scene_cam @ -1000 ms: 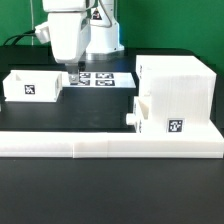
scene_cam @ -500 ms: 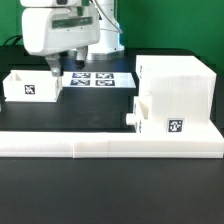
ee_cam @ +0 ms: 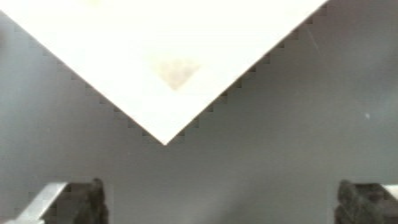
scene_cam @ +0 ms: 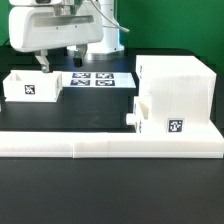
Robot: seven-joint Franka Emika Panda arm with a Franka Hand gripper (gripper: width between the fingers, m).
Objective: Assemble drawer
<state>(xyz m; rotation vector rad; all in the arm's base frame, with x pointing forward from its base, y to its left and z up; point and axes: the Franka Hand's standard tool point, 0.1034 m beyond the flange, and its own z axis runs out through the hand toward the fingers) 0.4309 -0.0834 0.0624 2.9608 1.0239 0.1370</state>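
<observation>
The drawer's tall white housing [scene_cam: 182,88] stands at the exterior view's right, with a tag low on its front. One tray [scene_cam: 150,112] sits partly inside it, knob [scene_cam: 130,118] sticking out. The second tray [scene_cam: 30,87], tagged, lies loose at the exterior view's left. My gripper [scene_cam: 60,63] hangs open and empty over the bare table beside that loose tray, not touching it. In the wrist view the gripper [ee_cam: 221,205] shows both fingertips [ee_cam: 71,202] wide apart over the dark table. A white pointed corner [ee_cam: 169,60] lies ahead, probably the loose tray's.
The marker board [scene_cam: 97,79] lies flat behind the middle, between the loose tray and the housing. The long low white border wall [scene_cam: 110,146] runs along the front. The table is black.
The gripper has moved to the exterior view's left, from above the marker board to over the bare table beside the loose tray. The parts have not moved.
</observation>
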